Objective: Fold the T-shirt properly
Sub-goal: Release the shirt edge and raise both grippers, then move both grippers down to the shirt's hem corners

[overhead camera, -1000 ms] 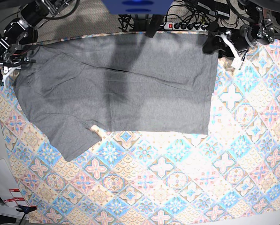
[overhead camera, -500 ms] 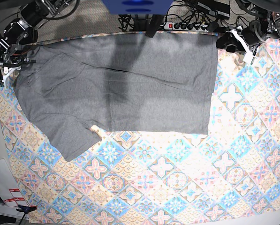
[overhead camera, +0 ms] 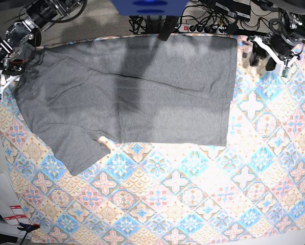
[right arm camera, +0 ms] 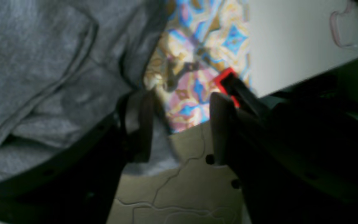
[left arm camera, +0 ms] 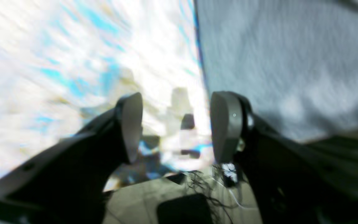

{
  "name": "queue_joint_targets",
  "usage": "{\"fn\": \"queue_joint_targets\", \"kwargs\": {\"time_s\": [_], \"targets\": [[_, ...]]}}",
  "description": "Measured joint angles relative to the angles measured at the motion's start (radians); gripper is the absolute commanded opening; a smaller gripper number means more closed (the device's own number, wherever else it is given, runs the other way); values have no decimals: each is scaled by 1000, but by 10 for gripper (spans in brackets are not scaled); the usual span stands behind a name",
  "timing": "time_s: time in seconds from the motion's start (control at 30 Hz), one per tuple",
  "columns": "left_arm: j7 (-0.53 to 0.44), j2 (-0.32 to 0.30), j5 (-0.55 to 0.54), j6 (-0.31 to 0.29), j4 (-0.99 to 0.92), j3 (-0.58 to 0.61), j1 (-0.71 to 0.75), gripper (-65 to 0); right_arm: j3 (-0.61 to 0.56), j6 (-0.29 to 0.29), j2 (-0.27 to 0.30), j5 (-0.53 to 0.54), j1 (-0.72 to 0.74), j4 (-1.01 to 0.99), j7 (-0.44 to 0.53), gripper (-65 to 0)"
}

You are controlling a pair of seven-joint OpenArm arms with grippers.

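So the shirt [overhead camera: 126, 97] is lying spread out across the top half of the patterned cloth [overhead camera: 193, 194], already doubled lengthwise by the look of it, with one sleeve poking out at the lower left and the straight hem edge on the right.

What's changed in the last second: the left gripper [overhead camera: 261, 55] was sitting right on the top right corner of the shirt, and now it's pulled off to the side and is hanging over bare cloth just beside that corner. Its jaws are apart with nothing between them (the wrist view [left arm camera: 176, 127] is a blurry mess, so it's moving). The corner stayed flat where it was left, so I'd call that a clean let-go.

The right gripper [overhead camera: 8, 64] is parked at the far left by the collar end, barely budged. From its wrist cam [right arm camera: 179, 124] the jaws are apart, and one finger [right arm camera: 140, 124] hangs above a bunched fold of grey, but I can't see it pinching anything.

My guess is that fold is done, and the lower edge of the shirt is the next thing to deal with.
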Motion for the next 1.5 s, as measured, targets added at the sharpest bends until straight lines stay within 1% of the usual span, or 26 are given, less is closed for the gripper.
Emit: {"fn": "queue_joint_targets", "kwargs": {"time_s": [0.03,0.1,0.17,0.27,0.33,0.37,0.47,0.53,0.57,0.6,0.63,0.67,0.73,0.83,0.9,1.0,1.13,1.27,1.3,1.37,1.4,1.5], "targets": [[37,5,8,10,18,-8,-9,-305,-2,0,0,0,0,5,0,-368],[97,27,24,13,43,-13,-46,-305,-35,0,0,-1,-2,19,-2,-368],[145,35,9,-6,74,-3,-91,-305,-69,0,-1,-1,-3,44,-5,-368],[233,27,-4,-1,125,-5,-187,-305,-101,1,0,5,3,89,8,-368],[322,24,3,0,132,-9,-246,-305,-109,2,-2,0,11,99,-4,-368],[352,24,10,2,130,-10,-273,-305,-112,3,-3,-3,28,99,-11,-368],[389,28,15,0,129,-5,-361,-305,-143,0,3,-2,75,99,-4,-368],[396,31,47,2,129,5,-430,-305,-177,0,6,-1,99,99,-5,-368],[410,28,70,2,129,28,-462,-305,-196,1,5,-2,113,99,-7,-368],[435,24,97,6,129,55,-488,-305,-214,5,5,-28,128,96,-5,-367],[468,24,121,5,128,84,-514,-305,-235,3,6,-72,149,92,-6,-366],[479,30,135,0,127,109,-535,-305,-260,4,6,-124,171,84,-3,-359],[487,61,163,-2,121,138,-585,-305,-320,-4,13,-226,213,51,-6,-331],[487,89,240,2,45,163,-657,-305,-390,4,1,-269,240,10,5,-305],[488,105,298,5,-72,162,-718,-305,-394,4,-11,-264,258,-9,5,-304],[472,114,351,2,-270,156,-795,-305,-394,1,-5,-275,303,-60,3,-304],[314,117,366,2,-439,157,-841,-302,-389,0,0,-279,352,-141,8,-304],[216,101,398,10,-676,155,-919,-304,-389,3,-6,-275,364,-183,11,-304],[183,94,391,2,-740,155,-933,-304,-390,3,-6,-278,367,-183,13,-304],[98,86,388,7,-832,137,-941,-304,-390,0,-2,-281,370,-184,44,-304],[80,85,393,10,-852,135,-938,-304,-388,0,-2,-281,372,-184,57,-304],[76,83,401,10,-856,134,-925,-304,-389,1,-6,-280,372,-186,86,-303]]}}
